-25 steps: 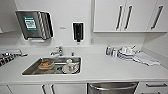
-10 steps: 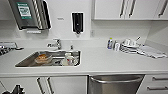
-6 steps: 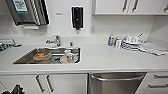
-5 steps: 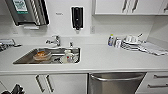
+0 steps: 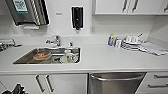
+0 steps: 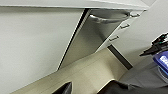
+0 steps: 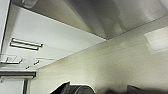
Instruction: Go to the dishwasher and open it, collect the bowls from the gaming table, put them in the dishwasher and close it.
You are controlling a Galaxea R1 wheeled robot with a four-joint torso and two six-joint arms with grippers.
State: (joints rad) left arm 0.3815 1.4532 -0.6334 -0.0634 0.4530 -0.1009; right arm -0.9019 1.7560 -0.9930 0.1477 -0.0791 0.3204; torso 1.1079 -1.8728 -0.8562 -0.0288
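left arm sits low, a dark bit of it poking up at the bottom left corner of the head view, in front of the white cabinet doors (image 5: pixel 42 83). can't tell whether the left gripper (image 6: pixel 87 88) is released or clenched, just dark shapes at the edge of its wrist view. same story for the right gripper (image 7: pixel 100 90), can't tell, dark lumps low over pale floor (image 7: pixel 112 65).

dishwasher (image 5: pixel 115 83) is dead ahead and slightly right, door closed, bar handle across its top, tucked under the counter (image 5: pixel 105 60). the left wrist sees it side-on beside a white cabinet panel; the right wrist looks up along its steel face.

on the counter, a sink (image 5: pixel 47 56) left of centre with crockery inside, a tap (image 5: pixel 55 40) behind it. stacked plates (image 5: pixel 131 43) and small bottles (image 5: pixel 111 40) sit at the right. wall holds a black soap dispenser (image 5: pixel 77 17) and a towel dispenser (image 5: pixel 27 11). white drawers (image 5: pixel 156 81) just right of the dishwasher.
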